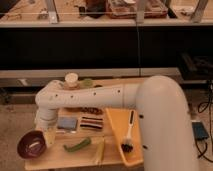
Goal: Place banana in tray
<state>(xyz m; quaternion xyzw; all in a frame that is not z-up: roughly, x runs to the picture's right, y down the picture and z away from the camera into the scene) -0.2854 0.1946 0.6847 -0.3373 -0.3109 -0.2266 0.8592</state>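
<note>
The banana (100,150) is slim and pale yellow and lies near the table's front edge, between the green vegetable (77,146) and the tray. The tray (114,125) is a large orange-yellow bin at the table's right, with a white-handled brush (128,132) lying in it. My gripper (48,137) hangs from the white arm at the table's left front, beside the dark maroon bowl (31,145) and well left of the banana. It holds nothing that I can make out.
A blue sponge (66,123) and a dark striped item (92,123) lie mid-table under the arm. A pale cup (72,80) and a green object (87,82) stand at the back. My white arm (100,97) spans the table. Dark shelving is behind.
</note>
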